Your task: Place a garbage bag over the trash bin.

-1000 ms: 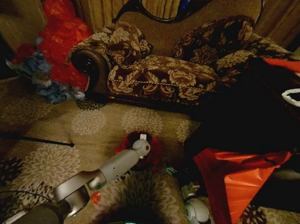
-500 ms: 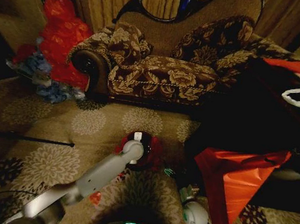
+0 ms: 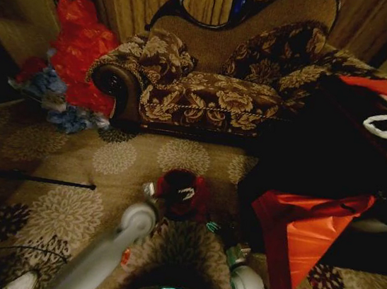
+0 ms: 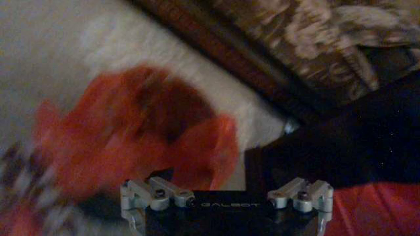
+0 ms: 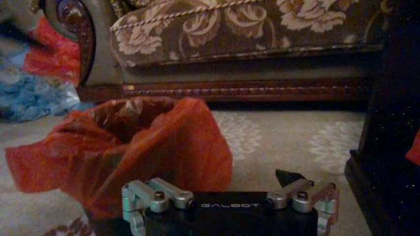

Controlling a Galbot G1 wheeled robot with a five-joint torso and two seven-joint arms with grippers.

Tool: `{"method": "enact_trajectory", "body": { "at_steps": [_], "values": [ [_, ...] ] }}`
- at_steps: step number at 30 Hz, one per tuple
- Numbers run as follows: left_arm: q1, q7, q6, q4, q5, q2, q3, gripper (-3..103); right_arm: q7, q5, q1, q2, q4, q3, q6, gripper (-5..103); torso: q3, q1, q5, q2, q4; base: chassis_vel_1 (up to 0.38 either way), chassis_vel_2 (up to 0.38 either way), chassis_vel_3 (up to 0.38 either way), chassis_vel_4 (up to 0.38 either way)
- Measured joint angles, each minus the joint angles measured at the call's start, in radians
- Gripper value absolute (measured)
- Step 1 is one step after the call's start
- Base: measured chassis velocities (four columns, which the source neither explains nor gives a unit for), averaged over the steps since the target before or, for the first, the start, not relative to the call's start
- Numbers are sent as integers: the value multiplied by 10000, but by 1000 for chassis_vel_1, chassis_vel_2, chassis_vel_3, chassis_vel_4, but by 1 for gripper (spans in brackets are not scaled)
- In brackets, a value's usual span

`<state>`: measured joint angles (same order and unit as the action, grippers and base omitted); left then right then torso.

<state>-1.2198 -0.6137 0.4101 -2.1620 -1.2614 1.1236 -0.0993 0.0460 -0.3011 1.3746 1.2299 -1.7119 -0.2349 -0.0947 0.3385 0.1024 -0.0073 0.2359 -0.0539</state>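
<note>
Now, from the head view, the garbage bag [image 3: 181, 191] sits on the patterned carpet [image 3: 63, 213] in front of the sofa [image 3: 216, 83], draped over what I take to be the trash bin, whose dark mouth shows in the middle. The left arm is a blur, and its left gripper [image 3: 150, 190] hangs just beside the bag's rim; its fingers are wide apart. The right gripper [image 3: 219, 228] waits low, near the big orange-red sheet [image 3: 303, 230]. Over to the left wrist view: smeared red film with a dark hollow, the bag's mouth; detail is lost. The right wrist view is steadier: red film wraps the bin, one loose flap hanging at the side, the black walls hidden. The right claw is wide open too. My read: the bagging looks nearly done, and next calls for tucking that flap.
</note>
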Motion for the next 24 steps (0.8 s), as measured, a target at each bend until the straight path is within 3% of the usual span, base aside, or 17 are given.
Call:
{"method": "enact_trajectory", "body": {
  "at_steps": [3,5,8,9,12,24],
  "values": [
    [-823,236,-210,-129,-7,171,-239,100,-14,110,40,119,79,0,-65,100,0,0,-1,0,-1,0,0,0,0],
    [-1307,732,-829,103,76,403,-356,100,-21,252,200,318,85,-61,-145,100,0,0,3,0,-3,0,0,0,0],
    [-1316,992,-1273,384,146,551,-380,103,-7,309,336,388,32,-138,-183,100,0,0,-3,0,-6,0,0,0,0],
    [-1211,1075,-1719,648,148,750,-471,101,-2,343,452,407,-32,-209,-220,100,0,1,0,0,-7,0,0,0,0],
    [-1080,1050,-2104,833,97,1018,-591,96,3,350,524,393,-78,-289,-251,100,1,2,0,0,-7,0,0,0,0],
    [-839,595,-2453,1263,-720,1362,-1084,93,40,327,611,307,-136,-419,-314,100,1,2,1,0,-5,0,0,0,0]
  ]
}}
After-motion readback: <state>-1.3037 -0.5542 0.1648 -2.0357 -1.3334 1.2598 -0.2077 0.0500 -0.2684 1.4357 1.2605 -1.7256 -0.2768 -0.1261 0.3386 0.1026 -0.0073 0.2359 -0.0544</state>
